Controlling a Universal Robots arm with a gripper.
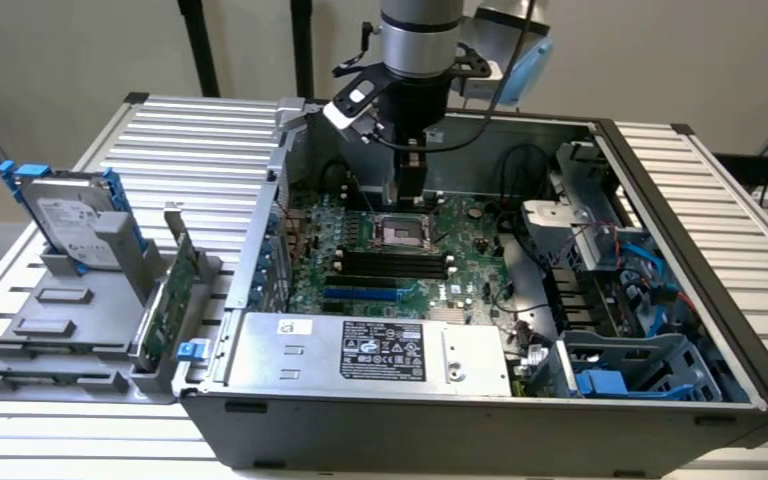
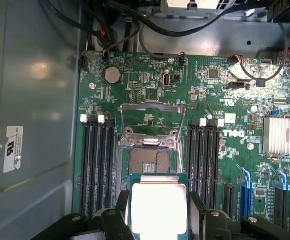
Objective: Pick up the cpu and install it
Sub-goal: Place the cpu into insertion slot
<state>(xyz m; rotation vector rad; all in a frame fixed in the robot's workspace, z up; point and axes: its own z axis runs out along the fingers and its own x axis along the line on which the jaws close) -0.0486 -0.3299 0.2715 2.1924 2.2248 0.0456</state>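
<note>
Arm [image 1: 422, 40] hangs in from top centre, tool [image 1: 411, 192] just above the socket [image 1: 404, 232] on the green motherboard [image 1: 427, 268], mid-frame inside the open case [image 1: 491, 420]. Silver power supply [image 1: 291, 350] with a black label sits lower centre. Hard drive [image 1: 75, 225] in a blue bracket stands upright far left on the slatted table [image 1: 718, 190].

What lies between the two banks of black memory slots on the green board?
In the wrist view, the open socket with its metal frame lies between the memory slots; the cpu, held by the gripper, partly hides it.
</note>
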